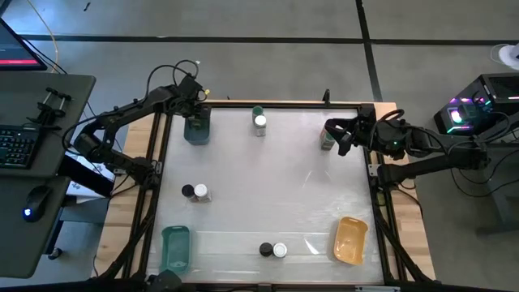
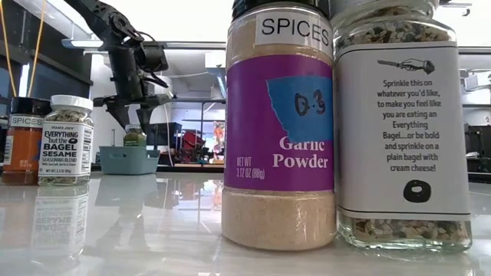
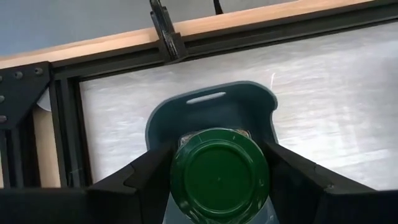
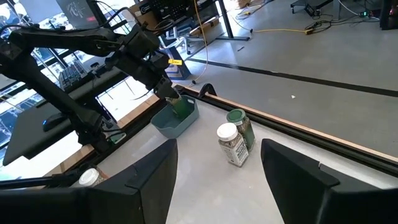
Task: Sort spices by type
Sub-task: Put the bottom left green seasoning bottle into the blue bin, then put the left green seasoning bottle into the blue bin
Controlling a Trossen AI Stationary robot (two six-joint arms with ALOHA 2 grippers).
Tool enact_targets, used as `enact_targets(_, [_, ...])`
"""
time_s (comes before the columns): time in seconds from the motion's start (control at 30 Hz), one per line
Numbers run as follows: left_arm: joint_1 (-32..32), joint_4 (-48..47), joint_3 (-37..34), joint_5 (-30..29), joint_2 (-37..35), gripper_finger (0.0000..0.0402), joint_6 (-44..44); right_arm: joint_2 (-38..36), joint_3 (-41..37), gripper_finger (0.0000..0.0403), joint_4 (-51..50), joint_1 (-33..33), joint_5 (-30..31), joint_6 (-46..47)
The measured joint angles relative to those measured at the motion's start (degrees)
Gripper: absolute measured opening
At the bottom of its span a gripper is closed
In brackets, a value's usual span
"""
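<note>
My left gripper (image 1: 197, 120) is at the far left, shut on a green-lidded spice jar (image 3: 219, 177) over a teal tray (image 1: 197, 131). My right gripper (image 1: 334, 136) hangs raised at the far right, open; the right wrist view shows two jars on the table beyond its fingers (image 4: 217, 186). A pale jar (image 1: 327, 140) shows beside its fingertips from above. Other jars stand in pairs on their bases. A green-lidded one (image 1: 258, 113) and a white-lidded one (image 1: 260, 123) are at far middle. A black-lidded one (image 1: 187, 191) and a white one (image 1: 201, 193) are left of centre. Another black (image 1: 265, 250) and white (image 1: 280, 250) pair is near the front. My left gripper pinches the jar between its two fingers (image 3: 155, 171), one on each side of the green lid (image 3: 180, 155). The fingers come from above, slanting down toward the far edge. The jar stays upright inside the teal tray's walls (image 2: 129, 159), which hide its bottom.
A second teal tray (image 1: 175, 246) lies at the near left and an orange tray (image 1: 350, 239) at the near right. Dark frame rails (image 1: 154, 186) border the white table. The table's middle is free.
</note>
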Motion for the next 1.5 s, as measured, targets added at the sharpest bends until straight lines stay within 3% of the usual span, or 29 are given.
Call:
enact_targets(0.3, [0.0,0.4,0.0,-0.2,0.0,0.0214,5.0,0.0,0.0,0.0227,0.0,0.0,0.0,0.0])
enact_targets(0.53, [0.0,1.4,0.0,-0.6,0.0,0.0217,3.0,0.0,0.0,0.0227,0.0,0.0,0.0,0.3])
enact_targets(0.9, [0.0,1.0,0.0,-2.3,0.0,0.0267,0.1,0.0,0.0,0.0227,0.0,0.0,0.0,0.4])
enact_targets(1.17, [0.0,2.8,0.0,-2.0,0.0,0.0280,4.5,0.0,0.0,0.0227,0.0,0.0,0.0,0.4])
enact_targets(1.5, [-1.5,1.9,9.1,12.0,0.0,0.0280,6.7,0.0,0.0,0.0227,0.0,0.0,0.0,0.4])
